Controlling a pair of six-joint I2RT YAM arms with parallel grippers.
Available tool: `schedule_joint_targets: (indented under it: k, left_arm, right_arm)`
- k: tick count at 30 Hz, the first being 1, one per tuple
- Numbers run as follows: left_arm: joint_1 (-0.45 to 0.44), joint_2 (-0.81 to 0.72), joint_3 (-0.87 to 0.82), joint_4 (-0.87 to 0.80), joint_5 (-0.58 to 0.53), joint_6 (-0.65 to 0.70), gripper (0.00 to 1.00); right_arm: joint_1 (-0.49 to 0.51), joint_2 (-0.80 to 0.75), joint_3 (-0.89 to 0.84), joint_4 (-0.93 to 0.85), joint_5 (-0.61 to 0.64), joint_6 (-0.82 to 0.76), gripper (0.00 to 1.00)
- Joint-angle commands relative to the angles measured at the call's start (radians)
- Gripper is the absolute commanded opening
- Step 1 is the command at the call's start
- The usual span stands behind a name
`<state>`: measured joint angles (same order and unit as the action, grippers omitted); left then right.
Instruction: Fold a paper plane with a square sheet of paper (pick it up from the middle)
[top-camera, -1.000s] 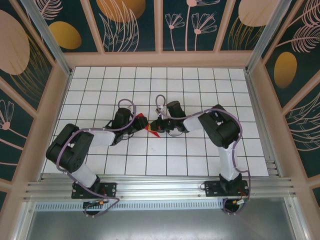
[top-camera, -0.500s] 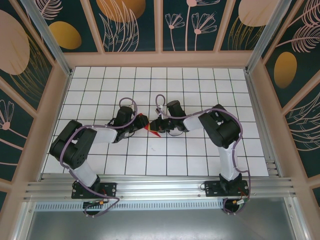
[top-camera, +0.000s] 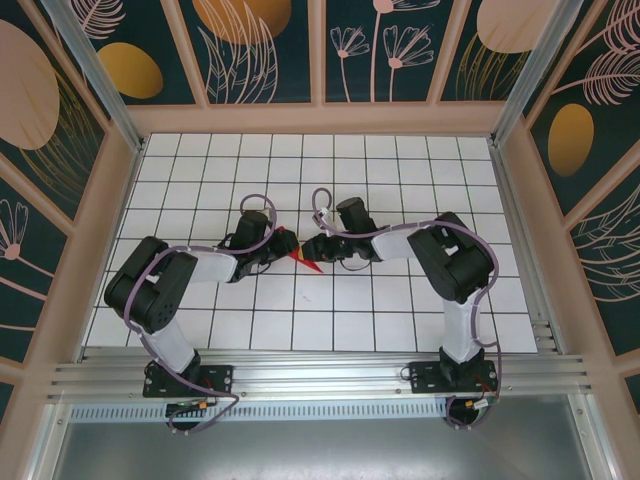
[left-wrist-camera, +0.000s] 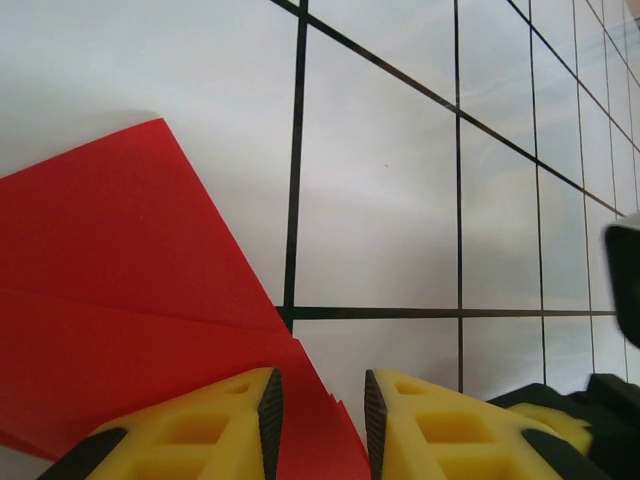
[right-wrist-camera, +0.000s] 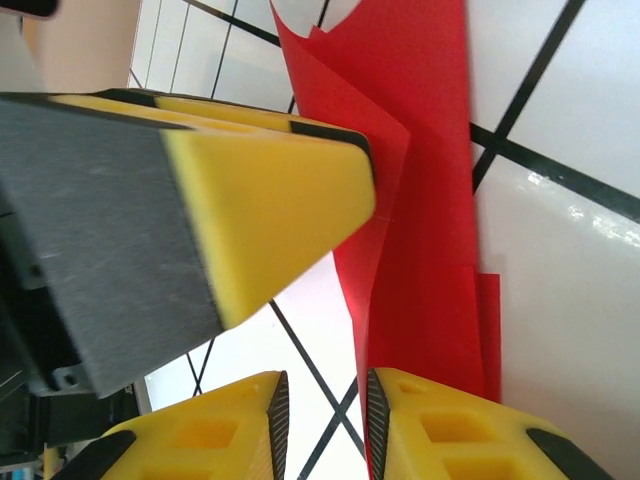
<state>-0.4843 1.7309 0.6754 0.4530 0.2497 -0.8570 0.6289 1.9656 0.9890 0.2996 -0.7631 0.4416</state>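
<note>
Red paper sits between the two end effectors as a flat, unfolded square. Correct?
No. The red paper is folded, with a crease and overlapping layers, as the left wrist view shows. It does sit between the left end effector and right end effector.

Worktop (top-camera: 400, 170): white tiles with a black grid, wood rim on three sides, aluminium rail along the near edge. Only item over it is the red paper plane (top-camera: 301, 256), about mid-table. It is held just above the tiles, its folds stand up.
</note>
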Motion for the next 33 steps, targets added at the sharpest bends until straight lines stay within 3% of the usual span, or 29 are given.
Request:
schedule_joint_targets:
  k: [1,17,26,33]
  left_arm:
    - [0.004,0.013,0.019,-0.023,-0.020,-0.010,0.30]
    - [0.004,0.014,0.039,-0.036,-0.014,-0.012,0.31]
    - [0.004,0.021,0.055,-0.048,-0.017,-0.014,0.31]
    - [0.004,0.027,0.062,-0.050,-0.021,-0.014,0.30]
  right_arm:
    - [-0.005,-0.041,-0.014,-0.036,0.017,-0.095,0.29]
    - [0.015,-0.035,-0.013,-0.104,0.089,-0.282,0.33]
    - [0.037,-0.025,0.002,-0.106,0.116,-0.308,0.34]
    - [0.045,-0.014,0.005,-0.091,0.114,-0.316,0.24]
